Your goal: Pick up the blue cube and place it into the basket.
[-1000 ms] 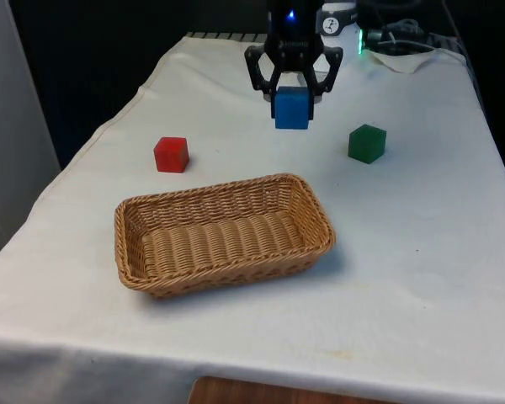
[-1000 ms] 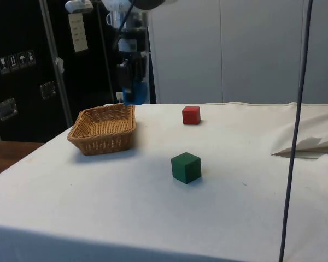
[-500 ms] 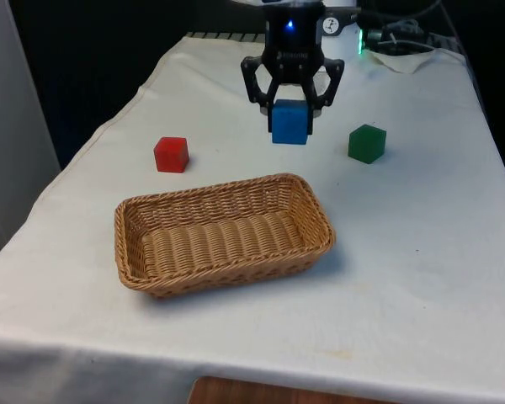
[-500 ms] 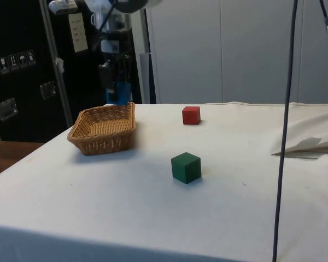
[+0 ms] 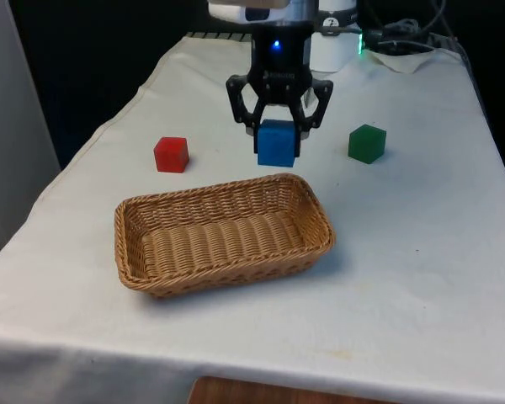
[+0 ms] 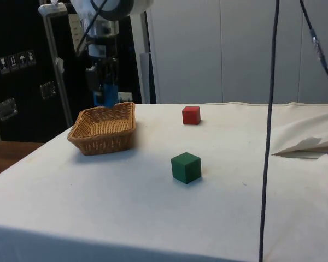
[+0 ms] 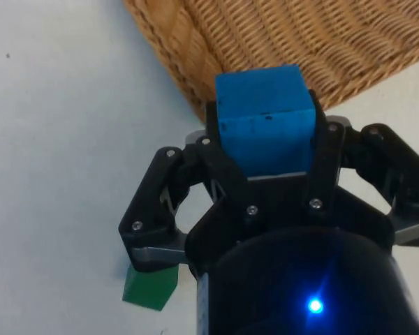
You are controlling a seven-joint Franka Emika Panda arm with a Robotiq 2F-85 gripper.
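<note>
In the front view, start at the left: you will see the red cube resting on the white cloth, well apart from everything else. Next, nearer the camera, the wicker basket sits on the cloth with its long axis running roughly left to right; nothing lies inside it.

Moving right, you will find the gripper hanging in the air just behind the basket's far rim, toward the basket's right end. Its jaws are pinching the blue cube by two opposite faces, and the cube is clear of the cloth and of the basket. The cube hangs lower than the finger housings, so most of its front face is exposed to you. Farther right, the green cube stands on the cloth, apart from the gripper and behind the basket's right end.

In the side view, the gripper and the blue cube appear at the basket's far side, above rim height. The red cube lies beyond on the cloth, and the green cube sits closest to that camera.

In the wrist view, you can confirm the grip: both fingers press against the blue cube, with the basket's woven rim directly past it and the green cube visible on the cloth behind the gripper body.
</note>
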